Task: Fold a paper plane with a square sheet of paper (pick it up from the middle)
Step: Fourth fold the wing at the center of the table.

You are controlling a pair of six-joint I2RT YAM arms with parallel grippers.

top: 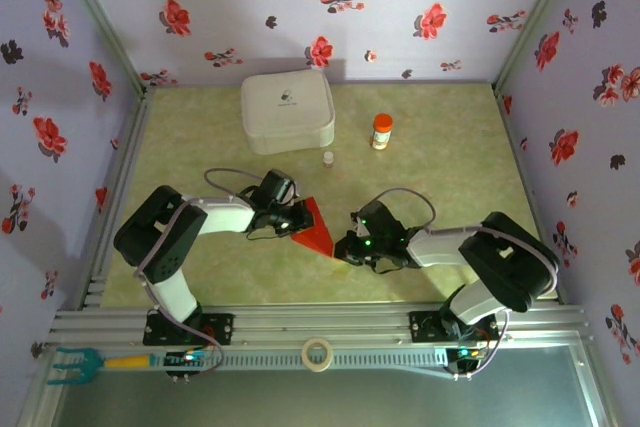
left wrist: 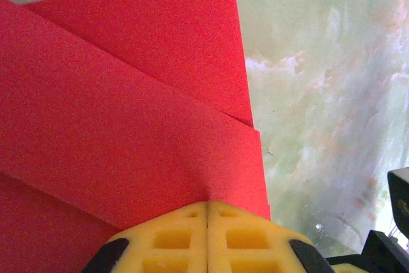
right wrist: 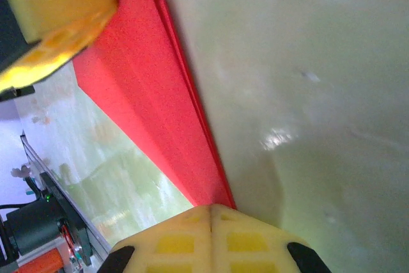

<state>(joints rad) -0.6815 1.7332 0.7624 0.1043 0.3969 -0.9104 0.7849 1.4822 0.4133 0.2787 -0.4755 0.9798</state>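
My left fingers [left wrist: 172, 242], shut tight, bear down on the folded red paper [left wrist: 128, 126] near the table's [top: 200, 137] middle. My right fingers [right wrist: 174, 245], also shut, pin its tip. I should press firmly and slide along the crease.

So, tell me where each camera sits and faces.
Top external: above and behind the arms, looking down on table and red paper; both arms show.
Left wrist: on the left arm, looking past its shut left gripper onto the paper.
Right wrist: on the right arm, looking past the shut right gripper along the paper's edge.
Shared: the red paper.
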